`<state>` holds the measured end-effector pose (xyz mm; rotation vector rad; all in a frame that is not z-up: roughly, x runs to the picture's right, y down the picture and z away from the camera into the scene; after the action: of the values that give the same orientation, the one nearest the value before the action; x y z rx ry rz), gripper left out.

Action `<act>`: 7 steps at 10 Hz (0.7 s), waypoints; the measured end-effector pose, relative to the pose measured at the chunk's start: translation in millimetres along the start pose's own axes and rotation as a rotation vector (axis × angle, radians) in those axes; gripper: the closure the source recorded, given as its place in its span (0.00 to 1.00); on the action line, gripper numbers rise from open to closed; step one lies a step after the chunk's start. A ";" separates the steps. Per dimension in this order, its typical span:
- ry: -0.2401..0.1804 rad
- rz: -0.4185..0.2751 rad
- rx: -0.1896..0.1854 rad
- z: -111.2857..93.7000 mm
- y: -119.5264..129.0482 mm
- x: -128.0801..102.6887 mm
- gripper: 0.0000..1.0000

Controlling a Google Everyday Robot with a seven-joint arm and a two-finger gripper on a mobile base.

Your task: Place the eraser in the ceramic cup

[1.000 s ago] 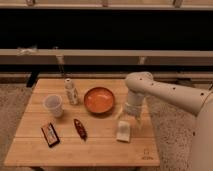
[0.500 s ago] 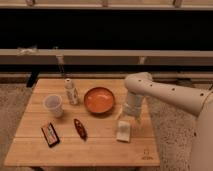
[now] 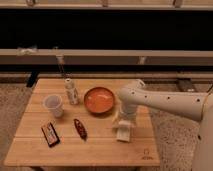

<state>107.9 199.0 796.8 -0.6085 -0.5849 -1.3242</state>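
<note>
Six things are sitting on the wooden table (image 3: 100, 150) we are working at. Our gripper (image 3: 123, 121) is hanging low over the right part of the table, just beside the front right rim of the round orange bowl (image 3: 99, 100), and our white arm (image 3: 165, 102) is reaching in from the right. The eraser (image 3: 123, 134) is lying right under the gripper's tip as a pale block. The gripper is open, not closed on it. The ceramic cup (image 3: 54, 105) is standing upright well apart at the left, with the slim white bottle (image 3: 71, 91) standing just behind it to the right. Nearer the front left, the flat black-and-red thing (image 3: 50, 134) is lying at a slant, and the dark red oblong thing (image 3: 80, 128) is resting between it and the eraser.
</note>
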 end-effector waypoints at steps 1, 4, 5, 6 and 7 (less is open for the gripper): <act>0.001 0.000 -0.004 3.3 1.4 1.5 0.20; -0.002 -0.005 -0.006 17.1 -1.8 9.3 0.20; -0.005 -0.003 -0.009 21.7 -1.0 11.6 0.20; -0.009 -0.005 -0.013 25.5 -1.1 12.9 0.20; -0.012 -0.005 -0.017 29.3 -0.7 14.2 0.20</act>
<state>108.0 209.5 827.7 -0.6296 -0.5858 -1.3317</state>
